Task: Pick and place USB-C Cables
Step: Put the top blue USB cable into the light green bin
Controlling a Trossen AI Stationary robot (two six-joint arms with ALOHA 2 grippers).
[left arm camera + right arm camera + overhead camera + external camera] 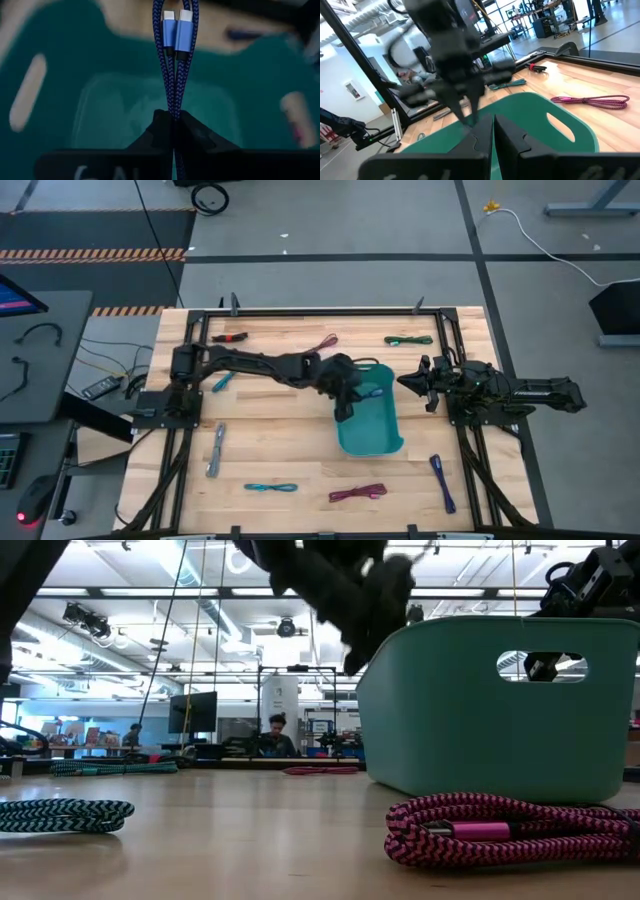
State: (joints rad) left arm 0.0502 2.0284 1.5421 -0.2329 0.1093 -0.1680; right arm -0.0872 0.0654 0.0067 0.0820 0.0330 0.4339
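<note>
My left gripper [347, 398] hangs over the teal bin [370, 425] and is shut on a blue USB-C cable [175, 55]. The cable's two silver-blue plugs [176, 25] stick out past the fingertips, and it also shows over the bin's inside [374, 392]. My right gripper [412, 380] waits shut by the bin's right far corner, touching nothing. More cable bundles lie flat on the table: red [228, 338], magenta [322, 343], green [408, 340], grey [216, 450], teal [270, 487], magenta [358, 494] and purple [443, 480]. My left gripper pinches the blue cable between its two fingers [192, 132], on the doubled braided strands [173, 102] a short way behind the plugs. The strands run along the fingers and out past their tips. The cable is lifted clear, above the bin's inside.
The bin [490, 710] stands right of the table's middle, its handle slot [540, 665] facing the near side. Near the front edge lie a magenta bundle [510, 830] and a teal one [60, 815]. A black frame [300, 312] rims the table. A person sits far behind.
</note>
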